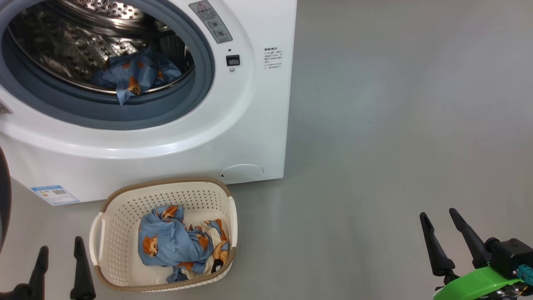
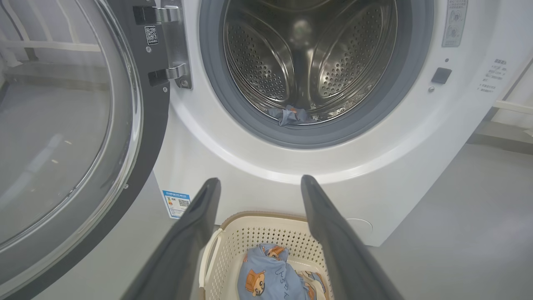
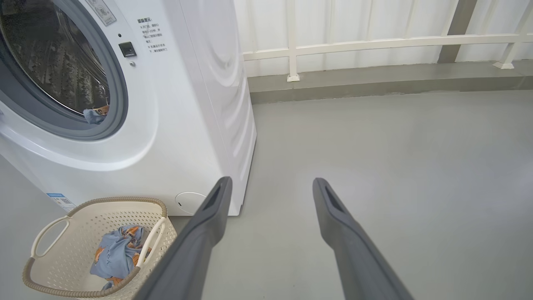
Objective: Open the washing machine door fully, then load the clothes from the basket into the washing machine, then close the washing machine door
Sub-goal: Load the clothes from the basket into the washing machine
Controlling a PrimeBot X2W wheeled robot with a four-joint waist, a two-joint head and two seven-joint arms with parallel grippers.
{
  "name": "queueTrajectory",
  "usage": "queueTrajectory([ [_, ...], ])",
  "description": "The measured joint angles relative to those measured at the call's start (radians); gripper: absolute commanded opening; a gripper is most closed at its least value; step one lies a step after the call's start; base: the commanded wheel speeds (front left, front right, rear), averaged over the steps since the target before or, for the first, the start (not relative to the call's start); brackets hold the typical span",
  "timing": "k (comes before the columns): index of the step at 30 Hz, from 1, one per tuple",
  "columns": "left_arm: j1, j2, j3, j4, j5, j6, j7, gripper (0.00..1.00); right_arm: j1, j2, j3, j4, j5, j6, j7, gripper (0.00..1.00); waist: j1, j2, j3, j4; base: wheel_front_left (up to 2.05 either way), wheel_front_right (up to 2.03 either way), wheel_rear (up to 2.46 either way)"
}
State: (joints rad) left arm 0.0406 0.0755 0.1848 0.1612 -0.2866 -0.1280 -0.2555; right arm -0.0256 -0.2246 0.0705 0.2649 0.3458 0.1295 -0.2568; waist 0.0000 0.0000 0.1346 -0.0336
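The white washing machine (image 1: 250, 125) stands with its round door (image 2: 83, 137) swung wide to the left. One light blue printed garment (image 1: 137, 77) lies at the lip of the steel drum, partly over the grey gasket. More of the clothes (image 1: 179, 243) sit in the cream basket (image 1: 125, 216) on the floor before the machine. My left gripper (image 1: 60, 246) is open just left of the basket, empty; in the left wrist view (image 2: 260, 181) it points over the basket towards the drum. My right gripper (image 1: 439, 216) is open and empty, far right over bare floor.
Grey floor (image 1: 395, 125) stretches to the right of the machine. A white railing (image 3: 374, 41) and a low kerb run along the back wall. The open door's dark rim (image 1: 3, 196) reaches into the space at the left.
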Motion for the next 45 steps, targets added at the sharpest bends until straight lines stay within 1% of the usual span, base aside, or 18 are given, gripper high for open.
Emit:
queueTrajectory([
  [9, -0.030, -0.004, -0.011, 0.024, -0.001, 0.000, 0.000, 1.00, -0.007, 0.009, -0.002, -0.008, 0.000, 0.000, 0.000, 1.00, 0.0000, 0.0000, 0.049, 0.000, 0.00, 0.00, 0.00],
  [22, -0.164, -0.003, -0.072, 0.144, -0.010, 0.000, 0.000, 1.00, -0.077, 0.049, -0.022, -0.022, -0.002, 0.000, 0.000, 1.00, 0.0000, 0.0000, 0.156, 0.005, 0.00, 0.00, 0.00],
  [29, -0.233, 0.013, -0.110, 0.235, -0.026, 0.000, 0.000, 1.00, -0.129, 0.064, -0.018, -0.028, -0.011, 0.000, 0.000, 1.00, 0.0000, 0.0000, 0.226, 0.001, 0.00, 0.00, 0.00],
  [36, -0.331, 0.036, -0.154, 0.358, -0.057, 0.000, 0.000, 1.00, -0.169, 0.072, -0.017, -0.036, -0.021, 0.000, 0.000, 1.00, 0.0000, 0.0000, 0.297, -0.004, 0.00, 0.00, 0.00],
  [45, -0.455, 0.066, -0.234, 0.498, -0.084, 0.000, 0.000, 1.00, -0.235, 0.081, 0.001, -0.049, -0.029, 0.000, 0.000, 1.00, 0.0000, 0.0000, 0.393, -0.012, 0.00, 0.00, 0.00],
])
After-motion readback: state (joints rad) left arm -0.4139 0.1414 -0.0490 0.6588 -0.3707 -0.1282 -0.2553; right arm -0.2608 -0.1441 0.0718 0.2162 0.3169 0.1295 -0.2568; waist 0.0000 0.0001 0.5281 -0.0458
